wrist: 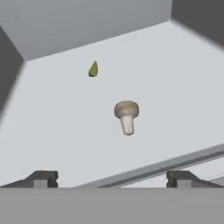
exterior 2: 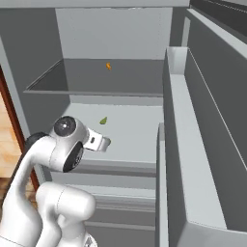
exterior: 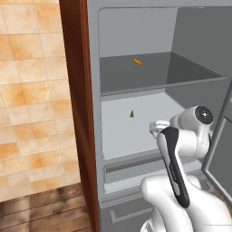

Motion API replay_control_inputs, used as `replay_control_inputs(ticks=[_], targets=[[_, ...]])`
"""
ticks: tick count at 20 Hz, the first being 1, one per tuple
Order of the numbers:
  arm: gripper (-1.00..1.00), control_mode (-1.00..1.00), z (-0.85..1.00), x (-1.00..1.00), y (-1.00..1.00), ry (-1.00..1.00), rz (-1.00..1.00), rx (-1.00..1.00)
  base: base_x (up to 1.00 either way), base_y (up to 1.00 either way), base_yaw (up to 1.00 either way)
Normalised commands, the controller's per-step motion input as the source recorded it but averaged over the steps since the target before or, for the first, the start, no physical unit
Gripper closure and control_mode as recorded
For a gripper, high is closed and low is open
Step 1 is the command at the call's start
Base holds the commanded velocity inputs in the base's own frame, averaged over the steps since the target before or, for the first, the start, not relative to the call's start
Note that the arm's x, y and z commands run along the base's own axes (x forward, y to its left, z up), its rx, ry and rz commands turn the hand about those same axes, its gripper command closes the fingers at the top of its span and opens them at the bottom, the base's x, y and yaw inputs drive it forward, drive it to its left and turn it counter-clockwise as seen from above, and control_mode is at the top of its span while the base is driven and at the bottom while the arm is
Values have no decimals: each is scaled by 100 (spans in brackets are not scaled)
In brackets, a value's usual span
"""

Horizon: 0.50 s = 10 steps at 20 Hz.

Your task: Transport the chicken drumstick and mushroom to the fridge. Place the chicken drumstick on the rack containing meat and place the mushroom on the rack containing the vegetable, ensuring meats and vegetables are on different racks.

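Note:
The mushroom (wrist: 127, 114), tan cap and pale stem, lies on its side on the fridge's lower rack (wrist: 52, 131). It rests free, a little ahead of my gripper (wrist: 111, 179), whose fingers stand wide apart and hold nothing. Further back on the same rack sits a small green vegetable (wrist: 92, 69) (exterior: 132, 114) (exterior 2: 103, 120). A small orange piece (exterior: 137, 61) (exterior 2: 109, 66) lies on the upper rack (exterior: 136, 77); it is too small to tell whether it is the chicken drumstick. My hand (exterior: 157, 128) reaches in over the lower rack's front edge.
The open fridge door (exterior 2: 193, 144) with its shelf bins stands close on the right. A brown wooden panel (exterior: 77, 113) borders the fridge on the left. A closed drawer (exterior: 127, 168) sits under the lower rack.

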Motion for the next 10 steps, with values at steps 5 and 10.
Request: replay_control_inputs(ticks=[5, 10], targets=[[-100, -100, 94, -95, 3, 10, 0, 0, 0, 0, 0], [-100, -100, 54, -80, 15, 8, 0, -5, 0, 0, 0]])
